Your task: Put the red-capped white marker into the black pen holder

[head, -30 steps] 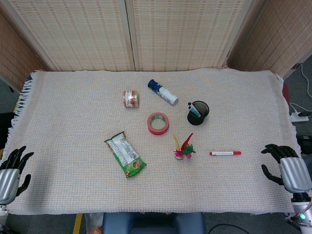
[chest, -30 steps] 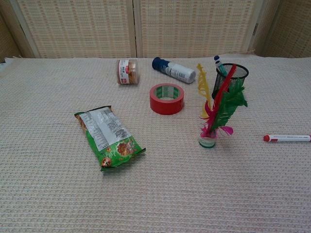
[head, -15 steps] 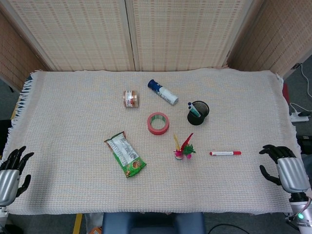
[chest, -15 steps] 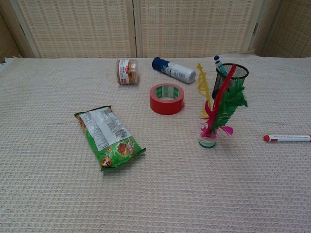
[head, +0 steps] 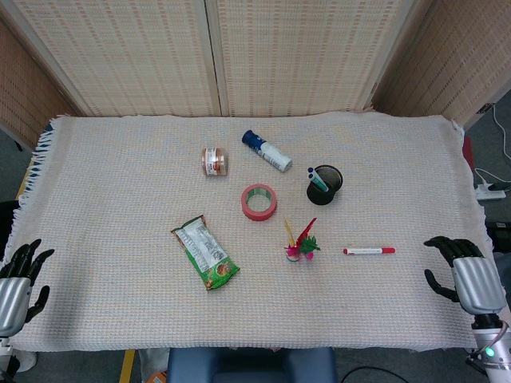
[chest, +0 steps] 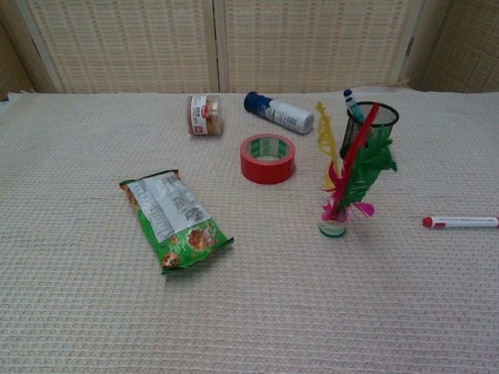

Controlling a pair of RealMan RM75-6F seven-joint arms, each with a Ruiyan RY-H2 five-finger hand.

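Head view: right robot hand (head: 467,275) spread, idle.

The white marker (head: 369,250), capped in red at both ends, is seen lying flat on the table, well apart from the holder. The black mesh holder (head: 325,184) is found upright farther back, with blue-capped pens leaning inside it.

Green snack packet (head: 205,254) lies flat, front left; red tape roll (head: 259,202) flat at centre; small jar (head: 214,161) on its side behind; blue-capped white bottle (head: 267,151) lying near jar; feathered shuttlecock (head: 300,243) upright, front of tape.
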